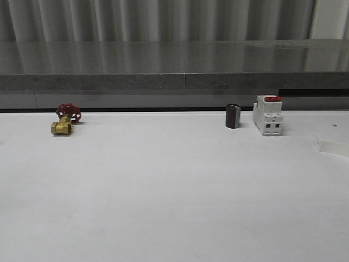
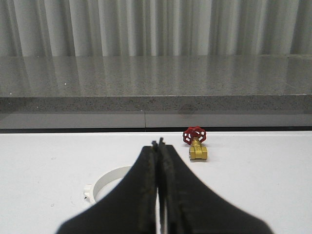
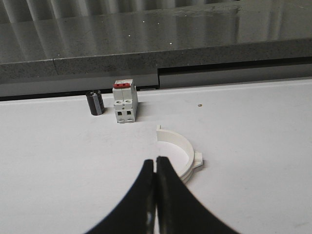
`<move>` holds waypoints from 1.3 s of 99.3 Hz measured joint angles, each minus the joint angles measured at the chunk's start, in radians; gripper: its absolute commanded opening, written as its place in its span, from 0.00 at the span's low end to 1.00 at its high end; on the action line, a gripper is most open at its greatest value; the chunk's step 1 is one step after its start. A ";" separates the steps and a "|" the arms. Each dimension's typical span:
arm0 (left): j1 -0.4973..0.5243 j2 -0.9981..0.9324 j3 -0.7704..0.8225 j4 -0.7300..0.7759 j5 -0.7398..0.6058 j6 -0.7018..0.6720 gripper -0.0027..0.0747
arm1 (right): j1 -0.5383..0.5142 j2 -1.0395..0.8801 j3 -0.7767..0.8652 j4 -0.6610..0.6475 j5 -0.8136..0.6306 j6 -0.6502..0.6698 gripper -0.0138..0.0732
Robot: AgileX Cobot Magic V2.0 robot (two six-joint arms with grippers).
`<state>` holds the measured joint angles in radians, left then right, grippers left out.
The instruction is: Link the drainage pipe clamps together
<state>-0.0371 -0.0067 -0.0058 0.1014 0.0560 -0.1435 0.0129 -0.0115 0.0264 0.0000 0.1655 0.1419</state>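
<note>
A brass valve with a red handwheel (image 1: 65, 121) lies at the left of the white surface (image 1: 163, 191). At right, a small dark cylinder (image 1: 233, 116) stands just beside a white boxy breaker with a red top (image 1: 268, 115).

Left pincer (image 2: 159, 151) hides pt of clamp half (image 2: 109, 181); its left end seen.

white clamps (image 3: 181, 148), red-topped white breaker (image 1: 268, 115), brass red-handled valve (image 1: 65, 120)

Closed claw (image 3: 156, 168) — clamp half (image 3: 179, 150) beside
</note>
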 measured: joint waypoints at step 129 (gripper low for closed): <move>0.000 0.748 -0.717 -0.006 0.681 0.000 0.02 | 0.000 0.000 0.000 0.000 0.000 0.000 0.02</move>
<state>-0.0371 0.7410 -0.7224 0.0958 0.7367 -0.1435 0.0129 -0.0115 0.0264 0.0000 0.1655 0.1419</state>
